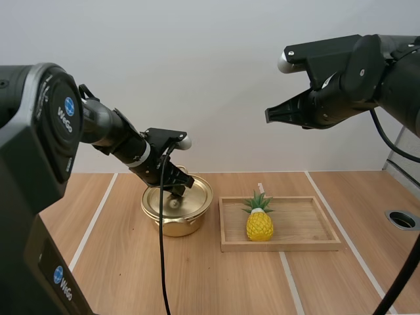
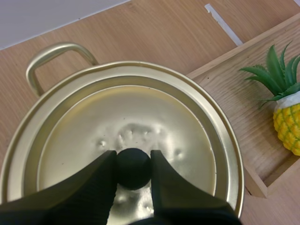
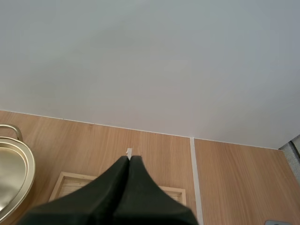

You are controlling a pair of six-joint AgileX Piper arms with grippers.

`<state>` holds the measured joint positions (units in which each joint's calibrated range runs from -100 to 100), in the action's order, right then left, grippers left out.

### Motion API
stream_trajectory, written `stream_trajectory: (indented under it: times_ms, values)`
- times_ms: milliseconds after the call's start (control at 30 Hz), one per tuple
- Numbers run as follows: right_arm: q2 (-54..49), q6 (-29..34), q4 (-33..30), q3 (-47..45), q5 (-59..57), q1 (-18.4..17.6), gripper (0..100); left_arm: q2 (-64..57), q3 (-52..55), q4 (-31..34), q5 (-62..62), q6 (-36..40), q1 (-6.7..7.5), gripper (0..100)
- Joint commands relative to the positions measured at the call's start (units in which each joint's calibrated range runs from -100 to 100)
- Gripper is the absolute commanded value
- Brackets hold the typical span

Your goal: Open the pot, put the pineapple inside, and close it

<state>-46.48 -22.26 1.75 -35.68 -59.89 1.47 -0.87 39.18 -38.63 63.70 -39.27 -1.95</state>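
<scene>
The left pincer (image 1: pixel 174 189) is pinching the black knob (image 2: pixel 133 168) between its tips, seemingly to lift the lid (image 2: pixel 140 112) off the pot (image 1: pixel 178 216); the pineapple (image 1: pixel 260 222) is lying in the wooden tray (image 1: pixel 308 244), awaiting loading; the right pincer (image 1: pixel 270 115) is hovering high, fingers pressed together, holding nothing.

The left arm (image 1: pixel 115 134) reaches from the near left forward and down to the right, its wrist angled steeply downward. The left gripper (image 1: pixel 174 191) is low over the table, and its two fingers (image 2: pixel 101 180) pinch a knob (image 2: pixel 133 169) between their ribbed tips, one on each side. The right arm (image 1: pixel 367 75) is raised high at the far right, well apart from the left one. The right gripper (image 1: pixel 270 115) points left and slightly down, with both fingers pressed together into one dark wedge, holding nothing.
</scene>
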Motion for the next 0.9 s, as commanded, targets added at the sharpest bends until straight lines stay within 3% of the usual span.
stream_trajectory:
  times_ms: [0,300,533,867]
  values:
    - [-0.2,-0.5,0.1,-0.2,0.6,0.3,0,-0.4,-0.1,-0.4,-2.3,0.4,0.20,0]
    - [-0.2,-0.5,0.1,-0.2,0.6,0.3,0,-8.6,-4.0,-0.9,-9.0,0.7,0.20,0]
    - [-0.2,-0.5,0.1,-0.2,0.6,0.3,0,-16.9,-8.7,-8.1,-13.4,0.7,0.20,0]
    - [-0.2,-0.5,0.1,-0.2,0.6,0.3,0,-27.9,-11.1,-9.2,-29.2,0.7,0.11,0]
